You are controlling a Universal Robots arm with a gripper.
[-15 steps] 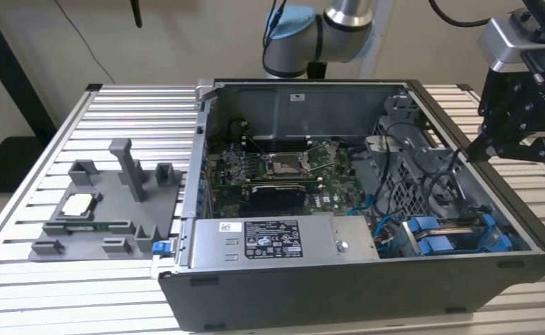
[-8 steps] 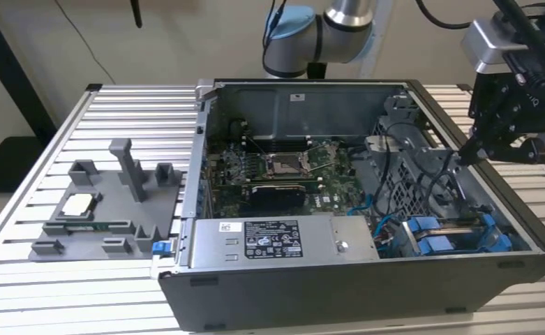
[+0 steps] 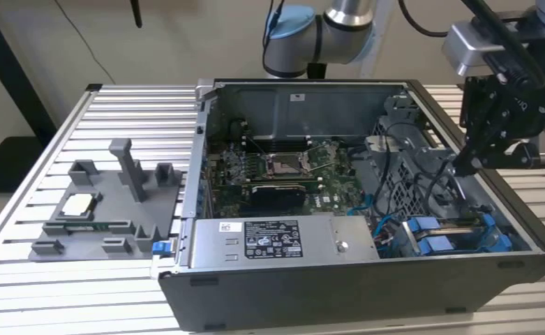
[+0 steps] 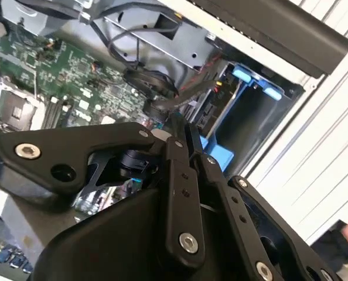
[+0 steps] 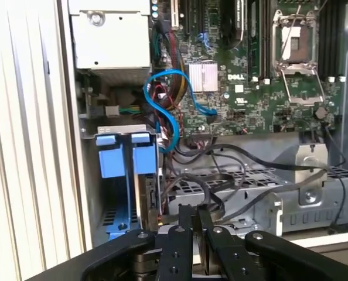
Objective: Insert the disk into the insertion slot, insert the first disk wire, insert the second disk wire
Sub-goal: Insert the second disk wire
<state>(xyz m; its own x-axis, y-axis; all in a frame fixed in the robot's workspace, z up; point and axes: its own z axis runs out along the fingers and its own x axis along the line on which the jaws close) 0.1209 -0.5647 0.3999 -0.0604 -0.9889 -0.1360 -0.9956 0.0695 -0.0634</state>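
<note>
While the gripper [image 5: 194, 218] hangs over the open computer case [image 3: 347, 293], its two black fingers [image 4: 186, 146] are nearly closed with a small gap between them and something most likely held, probably a black cable (in both wrist views the flat bars run side by side to their tips). Closest beneath those tips, in the first wrist view, lies a tangle of black cables [image 5: 221, 187] draped across the perforated grey sheet metal of the drive cage [image 5: 250, 202], dull and punched with small holes. Just beside the tips, to one side and lower, sits the insertion slot [image 5: 124, 205], a narrow bay at the case's corner; the disk [image 5: 149, 202] seems already to stand in it on edge, a thin metal side framed by a bright blue plastic carrier [image 5: 122, 153] whose two smooth tabs face upward. Its long axis appears to run down into the bay, away from the gripper. In the exterior view the same blue carrier [image 3: 444, 237] lies below and slightly toward the exterior view's left of the gripper [image 3: 465, 166], well apart. I judge the disk seated and the wires unplugged, though the connectors are hard to make out. Farther off, a glossy blue cable [image 5: 162, 111] loops toward the green motherboard [image 5: 256, 88], and beyond it stands the boxy grey power supply [image 5: 109, 35].
</note>
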